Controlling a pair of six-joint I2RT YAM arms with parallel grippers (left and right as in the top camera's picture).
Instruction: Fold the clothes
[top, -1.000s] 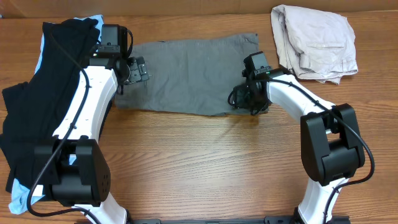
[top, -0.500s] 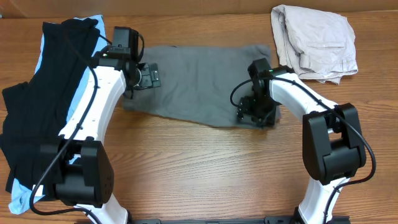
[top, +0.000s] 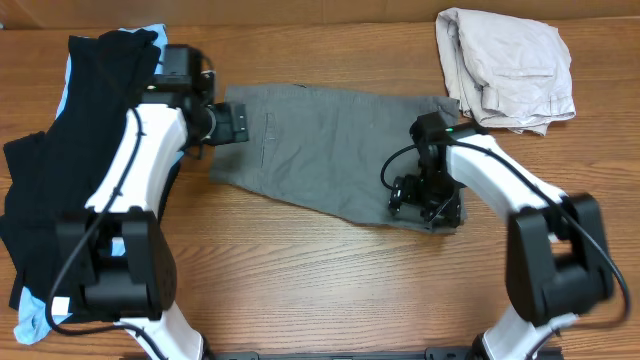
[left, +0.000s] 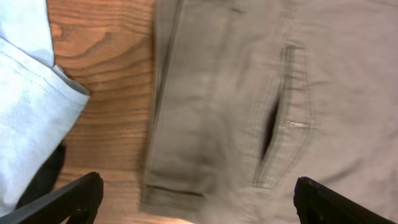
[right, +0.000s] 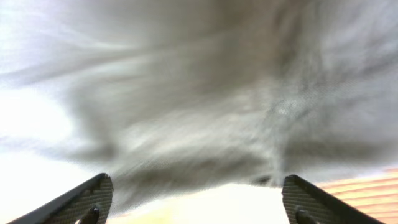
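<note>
Moved: grey shorts (top: 330, 150) slid right and skewed over the last second; right gripper (top: 425, 200) dropped to their lower-right corner.
They lie flat mid-table (top: 320, 290). Both grippers are spread wide and grip nothing; left gripper (top: 235, 122) sits at the upper-left edge. Fabric probably light and limp, so pinch corners or waistband. Count: one grey shorts, one black garment (top: 70, 150), one light-blue garment (top: 30, 315), one white folded cloth.

Robot lab setup: two arms (top: 140, 170) at a wooden table (top: 320, 280).
</note>
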